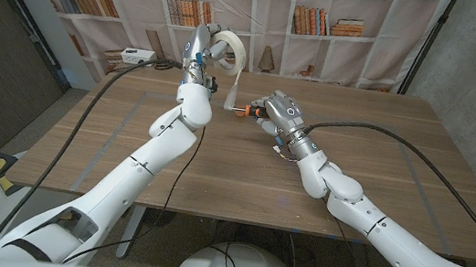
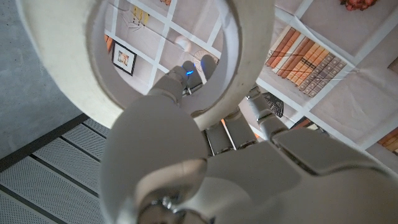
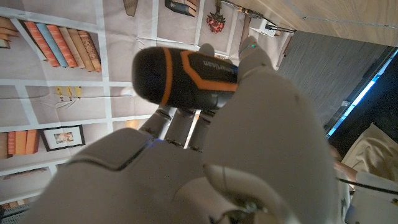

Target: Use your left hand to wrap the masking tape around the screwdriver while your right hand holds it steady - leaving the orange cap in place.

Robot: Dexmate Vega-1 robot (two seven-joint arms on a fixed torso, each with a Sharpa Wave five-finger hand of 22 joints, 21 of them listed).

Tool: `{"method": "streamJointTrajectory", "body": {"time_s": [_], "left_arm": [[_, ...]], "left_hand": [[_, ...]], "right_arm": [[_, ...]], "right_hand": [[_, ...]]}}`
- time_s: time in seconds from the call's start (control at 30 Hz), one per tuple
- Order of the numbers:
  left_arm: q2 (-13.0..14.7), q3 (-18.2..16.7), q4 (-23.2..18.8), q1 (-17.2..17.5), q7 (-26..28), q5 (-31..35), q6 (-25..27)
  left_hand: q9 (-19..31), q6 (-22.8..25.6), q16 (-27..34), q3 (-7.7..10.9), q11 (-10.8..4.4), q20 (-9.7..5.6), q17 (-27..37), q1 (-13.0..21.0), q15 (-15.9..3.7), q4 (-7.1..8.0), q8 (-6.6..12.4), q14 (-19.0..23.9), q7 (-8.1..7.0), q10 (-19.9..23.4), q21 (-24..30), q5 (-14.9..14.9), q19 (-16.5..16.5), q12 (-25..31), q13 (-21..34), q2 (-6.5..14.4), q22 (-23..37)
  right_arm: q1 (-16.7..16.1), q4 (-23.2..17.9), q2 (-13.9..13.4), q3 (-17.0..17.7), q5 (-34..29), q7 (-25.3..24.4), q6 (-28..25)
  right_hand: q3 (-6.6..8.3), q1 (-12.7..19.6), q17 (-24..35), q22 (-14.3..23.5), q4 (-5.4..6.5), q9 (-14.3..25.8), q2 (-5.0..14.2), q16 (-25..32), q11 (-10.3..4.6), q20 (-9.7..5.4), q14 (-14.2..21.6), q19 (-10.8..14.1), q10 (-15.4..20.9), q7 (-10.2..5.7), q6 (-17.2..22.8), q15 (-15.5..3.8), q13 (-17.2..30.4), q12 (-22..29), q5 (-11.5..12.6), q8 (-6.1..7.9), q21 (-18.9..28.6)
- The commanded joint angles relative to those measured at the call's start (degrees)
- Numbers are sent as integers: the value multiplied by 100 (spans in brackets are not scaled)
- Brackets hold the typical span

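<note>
My left hand (image 1: 200, 59) is raised above the far middle of the table and grips the cream masking tape roll (image 1: 228, 50). A strip of tape (image 1: 235, 82) runs down from the roll to the screwdriver (image 1: 243, 111), whose orange part sticks out to the left of my right hand (image 1: 277, 113). That hand holds the tool just above the table. In the left wrist view the roll (image 2: 56, 81) rings my left hand's fingers (image 2: 180, 81). In the right wrist view my right hand (image 3: 249, 143) grips the black handle with orange trim (image 3: 180, 78).
The wooden table (image 1: 352, 176) stretches wide in front of and beside both hands. A bookshelf wall (image 1: 326, 21) stands behind its far edge. A white box with cables (image 1: 138, 56) lies at the far left corner.
</note>
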Motion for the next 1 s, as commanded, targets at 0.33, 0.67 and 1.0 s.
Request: {"method": "streamJointTrajectory", "body": {"time_s": [0.33,0.67,1.0], "left_arm": [[-52,-599,-694,315,-1841,-2318,343],[158,-618,-1029,509,-2000,-2729,542],[325,-625,-1276,638,-2025,-2934,698]], "left_hand": [[16,55,-49,-57,-388,-13,41,15,-517,11,-56,59,49,418,70,47,10,-32,40,82,10],[19,61,-70,-75,-379,3,58,28,-512,10,-82,63,85,422,90,52,-4,-50,61,84,9],[24,62,-91,-94,-373,22,77,41,-513,10,-112,74,86,431,111,56,-27,-66,87,89,8]], "right_arm": [[123,140,273,-101,160,-220,-729],[214,256,370,-137,191,-351,-1031],[197,396,542,-113,261,-572,-1574]], "right_hand": [[-6,937,25,6,15,3,962,3,38,-869,513,-37,33,-334,409,-783,25,-25,10,20,45],[-17,948,29,4,13,11,957,-1,44,-866,524,-42,41,-322,418,-781,43,-27,8,23,50],[-26,959,32,5,14,12,960,-5,34,-867,531,-41,60,-322,426,-781,39,-38,9,20,59]]}}
